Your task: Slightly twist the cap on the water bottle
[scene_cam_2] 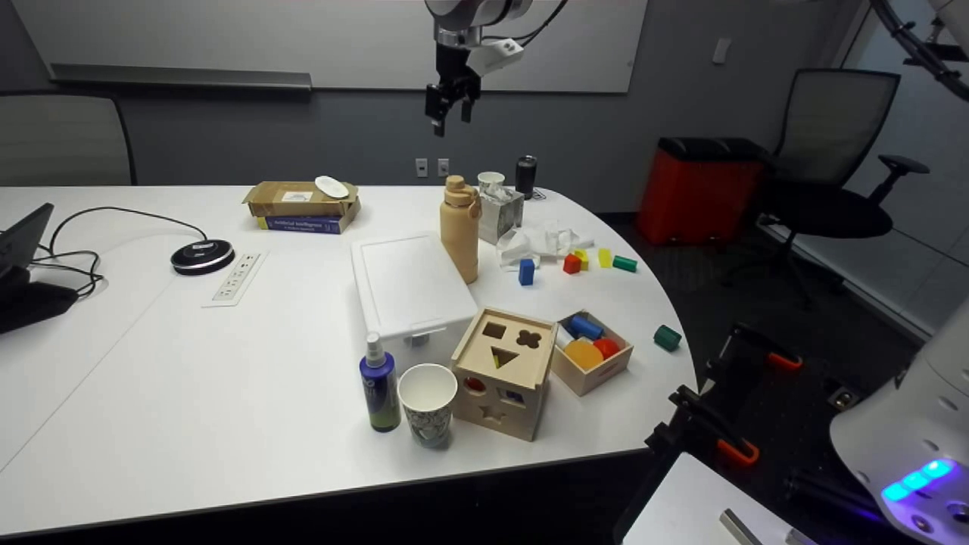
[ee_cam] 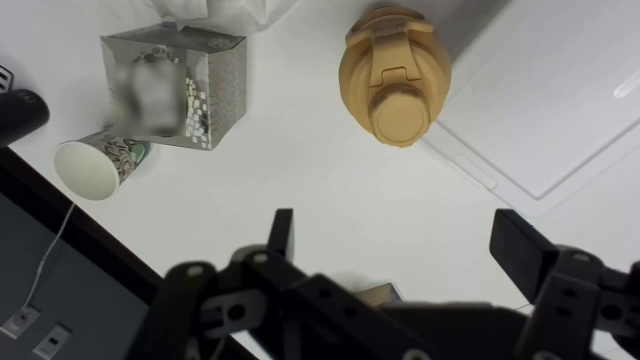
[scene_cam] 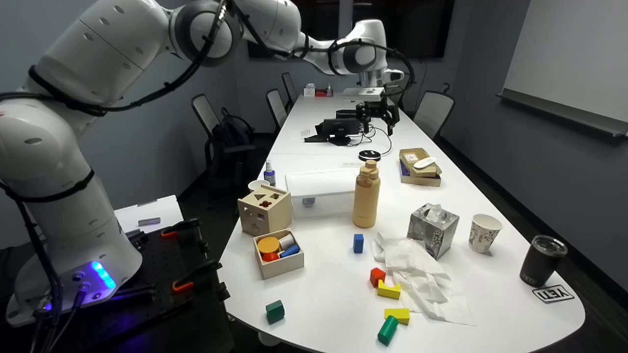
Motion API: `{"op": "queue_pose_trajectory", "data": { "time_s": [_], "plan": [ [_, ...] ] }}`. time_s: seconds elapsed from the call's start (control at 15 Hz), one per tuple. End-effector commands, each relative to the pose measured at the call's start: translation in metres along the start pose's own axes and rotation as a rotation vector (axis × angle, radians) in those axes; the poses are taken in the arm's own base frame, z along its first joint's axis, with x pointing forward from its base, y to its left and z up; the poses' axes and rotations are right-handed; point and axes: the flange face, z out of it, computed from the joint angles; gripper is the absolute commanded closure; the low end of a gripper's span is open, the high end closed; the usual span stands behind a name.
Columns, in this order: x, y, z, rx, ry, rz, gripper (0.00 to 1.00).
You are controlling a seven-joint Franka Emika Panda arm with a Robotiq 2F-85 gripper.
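Observation:
The tall tan water bottle (scene_cam: 365, 203) stands upright on the white table in both exterior views (scene_cam_2: 459, 242). Its round tan cap (scene_cam: 371, 165) is on top and also shows in an exterior view (scene_cam_2: 455, 183). In the wrist view the bottle (ee_cam: 435, 75) is seen from above at the upper middle, with the cap (ee_cam: 400, 120) pointing toward the jaws. My gripper (ee_cam: 397, 237) is open, with nothing between its fingers. It hangs in the air apart from the bottle, higher than the cap, in both exterior views (scene_cam: 378, 125) (scene_cam_2: 453, 125).
A white lidded bin (scene_cam_2: 412, 284) stands close beside the bottle. A tissue box (scene_cam: 433, 230) with crumpled tissue, a paper cup (scene_cam: 484, 233) and a dark tumbler (scene_cam: 542, 260) stand on another side. A shape-sorter box (scene_cam_2: 503, 371), a block tray (scene_cam_2: 590, 375), loose blocks and cardboard boxes (scene_cam_2: 299, 200) are around.

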Motion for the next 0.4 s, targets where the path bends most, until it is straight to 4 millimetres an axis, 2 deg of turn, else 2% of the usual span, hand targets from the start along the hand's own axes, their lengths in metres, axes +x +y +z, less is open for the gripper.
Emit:
{"op": "queue_pose_trajectory", "data": {
  "time_s": [0.0, 0.2, 0.33],
  "plan": [
    [-0.015, 0.002, -0.051, -0.024, -0.022, 0.060, 0.00],
    [-0.020, 0.003, -0.074, -0.039, -0.011, 0.086, 0.00],
    [-0.025, 0.005, -0.081, -0.043, -0.011, 0.102, 0.00]
  ]
}}
